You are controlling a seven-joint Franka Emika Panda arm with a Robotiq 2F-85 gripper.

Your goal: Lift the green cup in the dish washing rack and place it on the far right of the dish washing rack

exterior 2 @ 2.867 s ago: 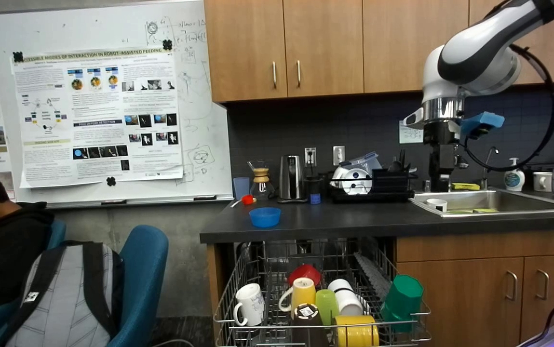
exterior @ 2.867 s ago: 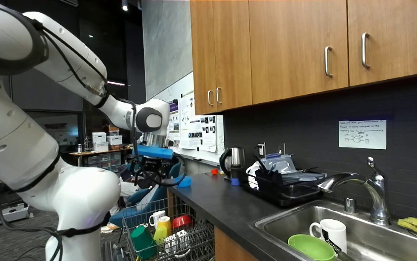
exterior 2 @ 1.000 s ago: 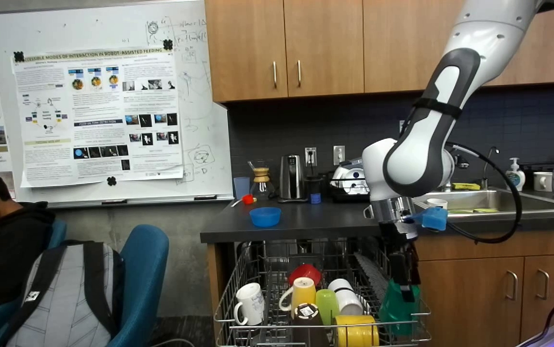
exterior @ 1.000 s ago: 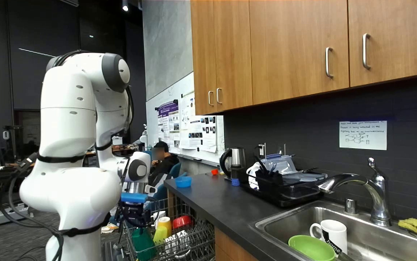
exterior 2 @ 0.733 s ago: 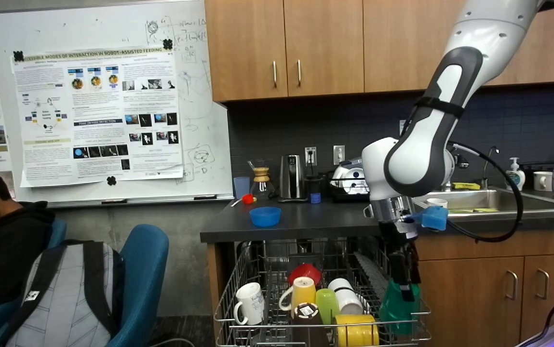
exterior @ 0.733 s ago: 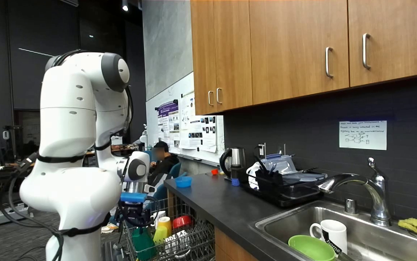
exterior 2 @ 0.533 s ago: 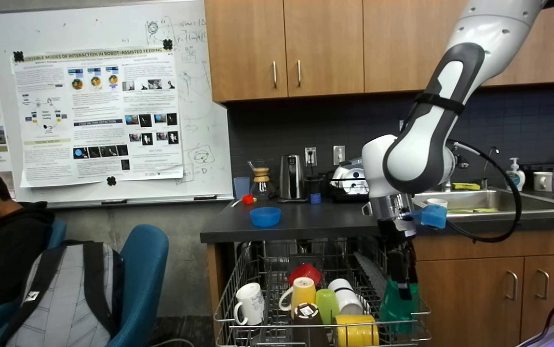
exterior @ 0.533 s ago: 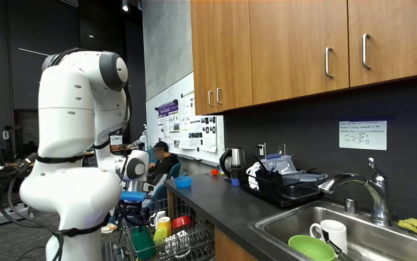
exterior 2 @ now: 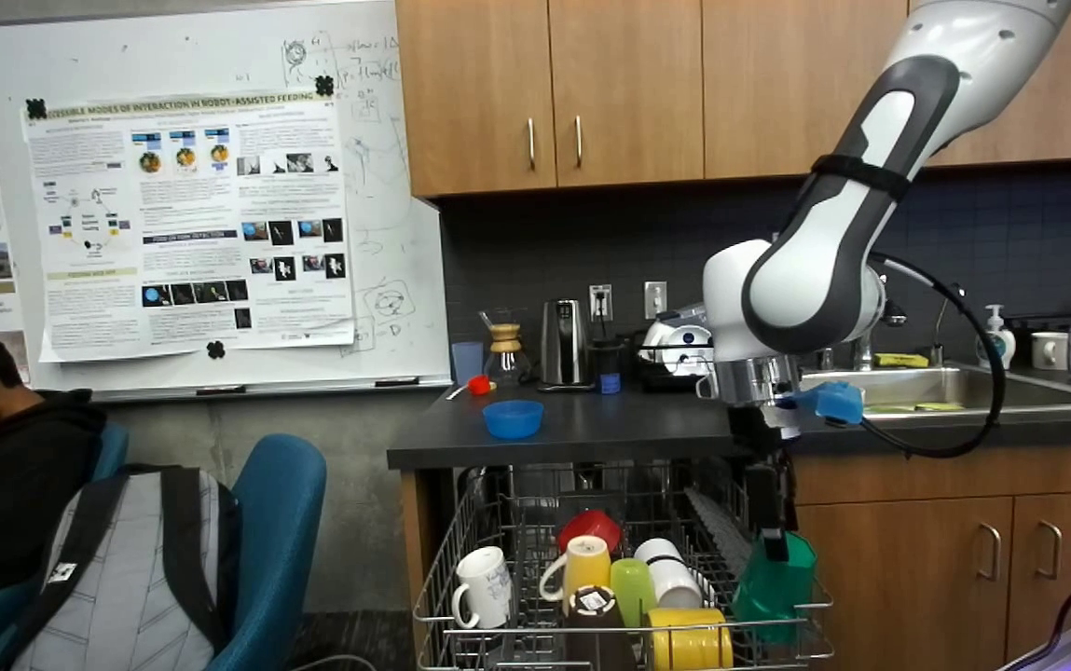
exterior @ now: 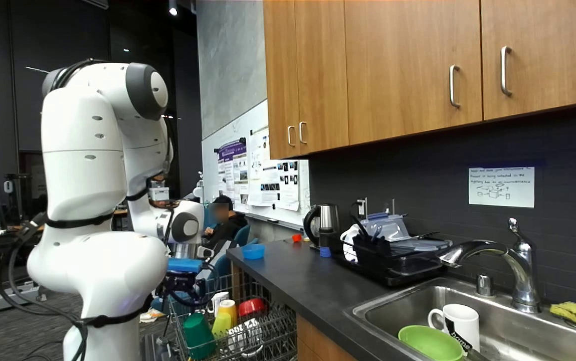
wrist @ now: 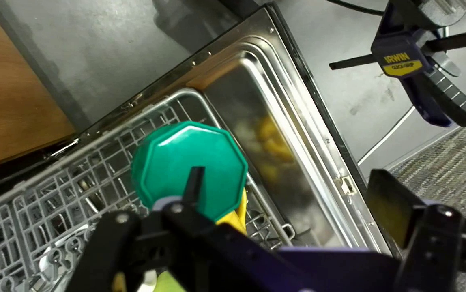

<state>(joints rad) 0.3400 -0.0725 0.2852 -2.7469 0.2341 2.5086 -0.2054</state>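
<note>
The green cup [exterior 2: 782, 592] stands in the right front corner of the dish rack [exterior 2: 516, 634] as I face it, slightly tilted, flat eight-sided end uppermost. Just above that corner of the rack hangs the gripper [wrist: 287, 174], its fingers [wrist: 391, 205] spread wide apart; in the wrist view one finger crosses before the cup, and I cannot tell whether they touch. Along the rack's front rail sit a yellow cup [exterior 2: 692, 648] and a brown cup [exterior 2: 598, 620]; in its middle, a lime cup [exterior 2: 631, 589] and a yellow mug [exterior 2: 584, 564]; towards its back, a red bowl [exterior 2: 589, 531]; by its left side, a white mug [exterior 2: 482, 589]. Behind and above the rack, the counter [exterior 2: 591, 429] bears a blue bowl [exterior 2: 513, 421].
</note>
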